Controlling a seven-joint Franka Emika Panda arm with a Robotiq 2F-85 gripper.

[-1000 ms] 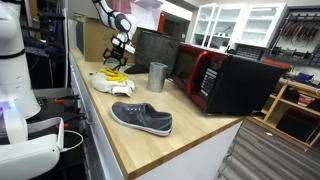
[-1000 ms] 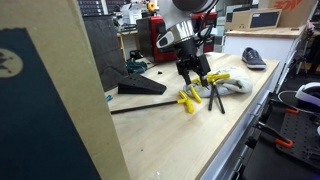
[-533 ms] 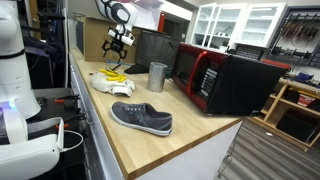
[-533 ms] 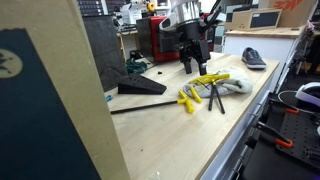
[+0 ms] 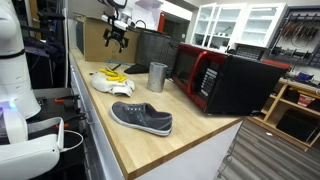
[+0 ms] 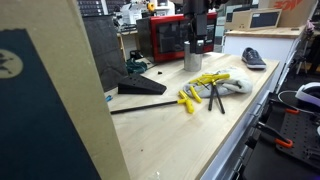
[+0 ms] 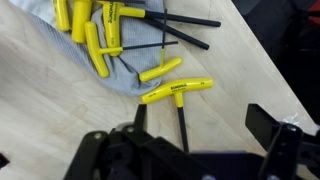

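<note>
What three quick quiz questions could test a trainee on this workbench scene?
1. True or false: the gripper holds a T-handle hex key.
2. Most of the hex keys lie on: A) a cloth, B) a plate, C) a tray.
3. What colour are the hex keys' handles?
Key: 1 false, its jaws stand open above them; 2 A; 3 yellow.

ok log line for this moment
gripper: open, empty | over: yellow-handled hex keys, partly on grey cloth | surface: wooden counter
</note>
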